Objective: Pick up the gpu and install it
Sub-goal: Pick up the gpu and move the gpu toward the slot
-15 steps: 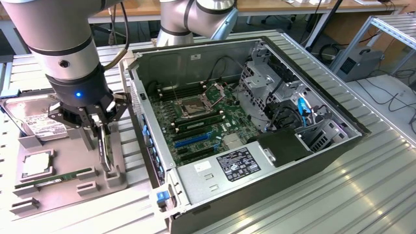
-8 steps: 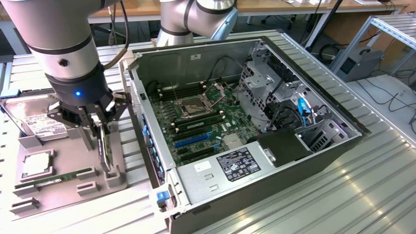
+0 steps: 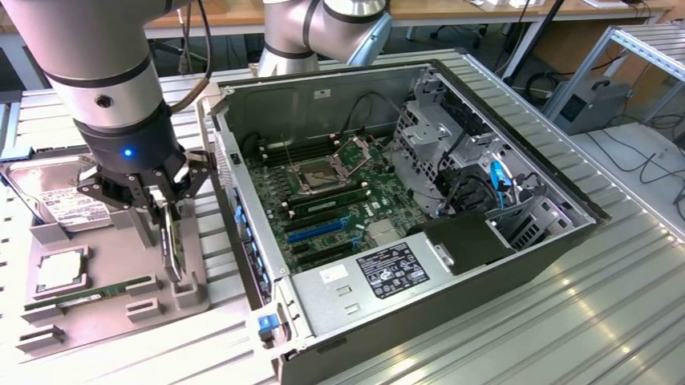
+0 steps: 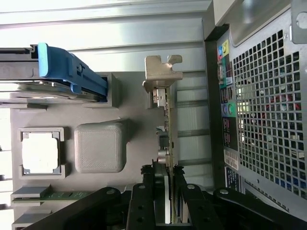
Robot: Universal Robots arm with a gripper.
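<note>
A hard drive is lying at the exterior view's far left on the grey parts tray. 1 CPU and 1 green memory stick are sitting in their own pockets nearer the camera.

Just right of them, the gripper is hanging over the tray's right edge and clamping the gpu. The card is standing on edge, thin side toward the camera. Its lower end is sitting at a tray holder, and I cannot tell if it is touching.

In the wrist view the 2 fingers are pressing on either face of the gpu, 1 per side. The board is running straight out from between them, with its pale metal bracket at the far end.

Further right in the exterior view, the open computer case is lying on its side. It is showing the motherboard, the CPU socket and the power supply.
</note>
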